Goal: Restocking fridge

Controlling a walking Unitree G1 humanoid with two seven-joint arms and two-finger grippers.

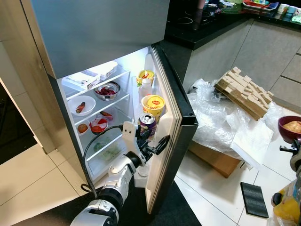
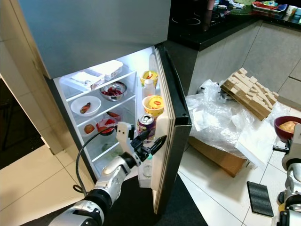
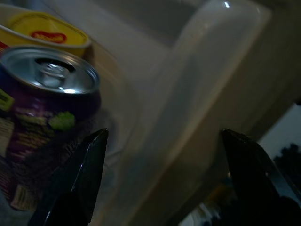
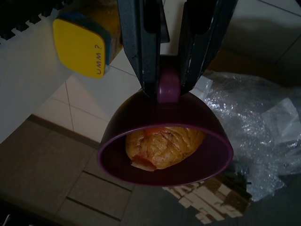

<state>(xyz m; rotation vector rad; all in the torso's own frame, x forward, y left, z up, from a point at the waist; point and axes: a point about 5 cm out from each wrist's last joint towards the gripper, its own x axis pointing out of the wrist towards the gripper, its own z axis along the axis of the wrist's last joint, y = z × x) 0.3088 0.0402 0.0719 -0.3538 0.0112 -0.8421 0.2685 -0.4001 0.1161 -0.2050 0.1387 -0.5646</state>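
The fridge door (image 1: 171,110) stands open, and a purple drink can (image 1: 146,125) stands on its door shelf below a yellow tub (image 1: 153,104). My left gripper (image 2: 156,136) is open just in front of the can. In the left wrist view the can (image 3: 44,117) sits beside one finger (image 3: 89,165), with nothing between the fingers. At the far right my right gripper (image 4: 162,89) is shut on the handle of a dark purple bowl (image 4: 164,141) that holds a wrapped orange food item (image 4: 162,146). The bowl (image 1: 290,128) hangs above the floor.
Fridge shelves (image 1: 101,101) carry bowls, a plate and trays. Crumpled clear plastic (image 1: 221,117) over a cardboard box (image 1: 214,157) lies right of the door, with a wooden block stack (image 1: 244,89). A black pad (image 1: 254,198) lies on the tiles; a yellow pack (image 4: 82,47) is near my right arm.
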